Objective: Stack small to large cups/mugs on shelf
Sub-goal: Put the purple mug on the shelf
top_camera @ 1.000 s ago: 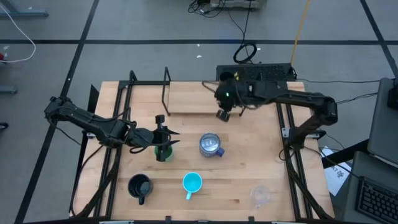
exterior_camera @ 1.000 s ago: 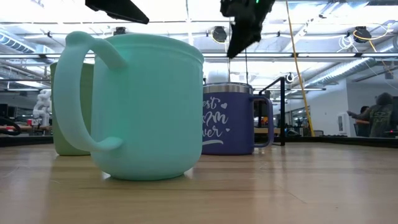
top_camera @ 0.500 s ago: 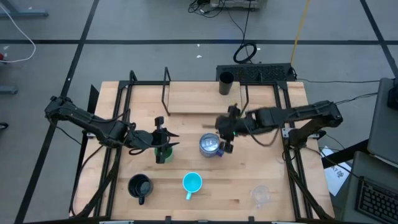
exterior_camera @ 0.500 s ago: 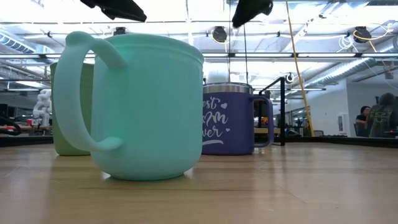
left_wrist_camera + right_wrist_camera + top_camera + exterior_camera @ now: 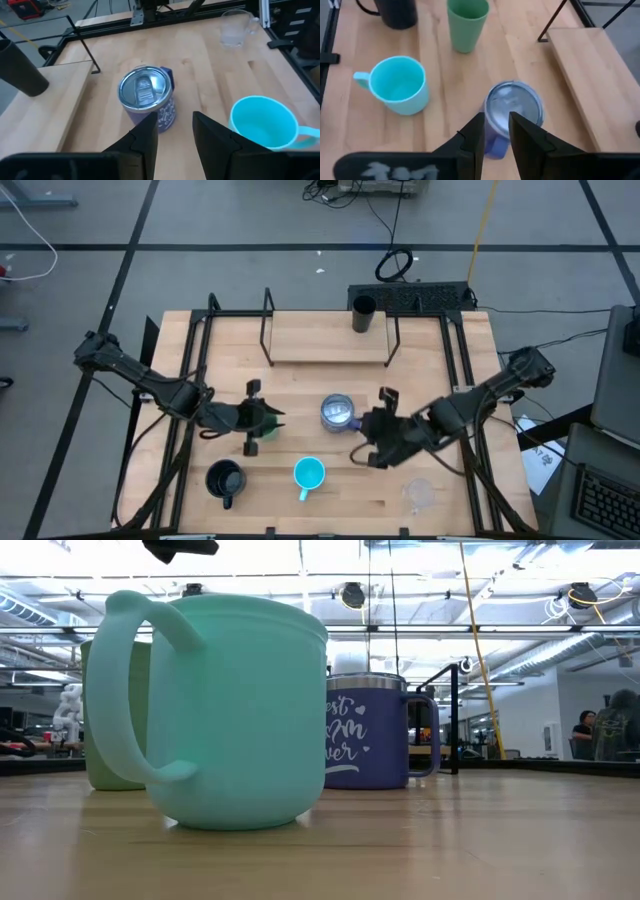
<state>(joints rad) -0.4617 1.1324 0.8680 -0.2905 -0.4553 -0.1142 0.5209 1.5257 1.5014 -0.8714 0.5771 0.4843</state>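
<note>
The dark tumbler [image 5: 363, 315] stands upright on the shelf [image 5: 320, 345], at its right end. On the table stand the blue-purple mug [image 5: 338, 413], the cyan mug [image 5: 309, 474], the black mug [image 5: 225, 480], the clear cup [image 5: 420, 495] and the green cup [image 5: 466, 22]. My left gripper [image 5: 175, 130] hovers over the green cup's place, left of the blue-purple mug, open by a narrow gap with nothing in it. My right gripper [image 5: 496, 130] hangs just right of and nearer than the blue-purple mug, also narrowly open with nothing between its fingers.
The shelf's black legs [image 5: 267, 330] stand at the far middle of the table. Black rails [image 5: 190, 380] run along both sides. Bare wood lies between the mugs and the shelf. In the low view the cyan mug [image 5: 220, 710] fills the foreground.
My right gripper has swung from the shelf's right end toward the table's near edge, passing the blue-purple mug, and has rolled on the way. The dark tumbler stays standing on the shelf. My left gripper has drifted slightly toward the near edge and rolled a little.
</note>
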